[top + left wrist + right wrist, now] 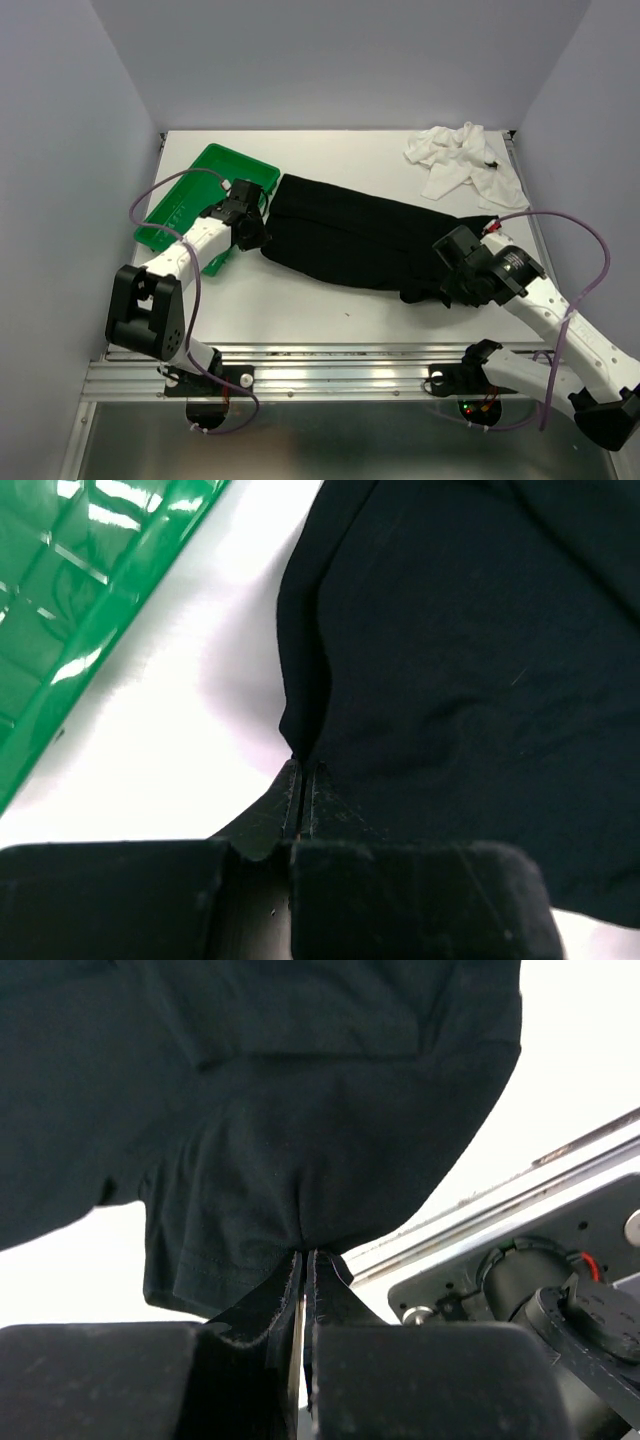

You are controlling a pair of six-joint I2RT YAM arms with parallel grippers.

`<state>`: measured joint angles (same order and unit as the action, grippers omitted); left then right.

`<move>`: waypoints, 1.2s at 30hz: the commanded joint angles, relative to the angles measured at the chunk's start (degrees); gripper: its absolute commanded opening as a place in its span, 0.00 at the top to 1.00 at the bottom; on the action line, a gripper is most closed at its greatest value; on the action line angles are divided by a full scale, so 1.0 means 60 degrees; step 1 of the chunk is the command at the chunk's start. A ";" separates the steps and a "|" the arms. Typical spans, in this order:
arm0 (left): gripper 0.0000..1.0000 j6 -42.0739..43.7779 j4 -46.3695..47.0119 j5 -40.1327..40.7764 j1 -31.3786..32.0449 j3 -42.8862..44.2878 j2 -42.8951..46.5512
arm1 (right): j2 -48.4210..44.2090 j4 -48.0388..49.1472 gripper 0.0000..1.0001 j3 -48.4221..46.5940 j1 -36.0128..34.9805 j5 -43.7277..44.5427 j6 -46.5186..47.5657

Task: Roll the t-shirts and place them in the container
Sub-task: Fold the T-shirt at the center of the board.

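**Overhead and wrist views.** The black t-shirt (350, 240) lay on the table (330, 310) as a long folded band, running diagonally from just beside the green tray (185, 205) toward the near right. We saw the left gripper (303, 783) pinched tight on the fold at the band's left end. The right gripper (304, 1260) was pinched tight on the stitched hem at the opposite end, where the cloth puckered at its tips. The white t-shirt (462, 160) sat crumpled in the far right corner, well apart from both arms.

We judged the step to be straightening the band before rolling. To do it well, we would hold both pinches level, draw out the slack without pulling the folds open, and start the roll from one end with the edges aligned. An uneven pull risked skewing the band, and so thin a pinch could slip.
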<state>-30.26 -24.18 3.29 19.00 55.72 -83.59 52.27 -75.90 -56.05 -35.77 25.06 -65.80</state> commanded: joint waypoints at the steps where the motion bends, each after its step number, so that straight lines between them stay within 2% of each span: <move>1: 1.00 0.0253 -0.0115 0.0316 -0.0018 0.1052 -0.0320 | 0.0354 -0.0358 0.99 -0.0765 -0.0030 0.1330 -0.0093; 14: 1.00 0.0678 0.0017 0.0243 -0.0033 0.2562 -0.1961 | 0.2288 0.0257 0.99 -0.1659 0.0073 0.2414 0.0522; 29: 1.00 0.0795 -0.0041 0.0155 -0.0164 0.4071 -0.3499 | 0.3592 0.2453 0.99 -0.1908 0.1903 0.2327 0.2734; 36: 1.00 0.0839 -0.0188 0.0184 -0.0165 0.4540 -0.3969 | 0.4164 0.3026 0.99 -0.2054 0.2255 0.2196 0.3276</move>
<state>-26.35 -24.34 3.53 18.31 80.09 -107.59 76.64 -61.78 -65.12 -23.05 36.47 -48.73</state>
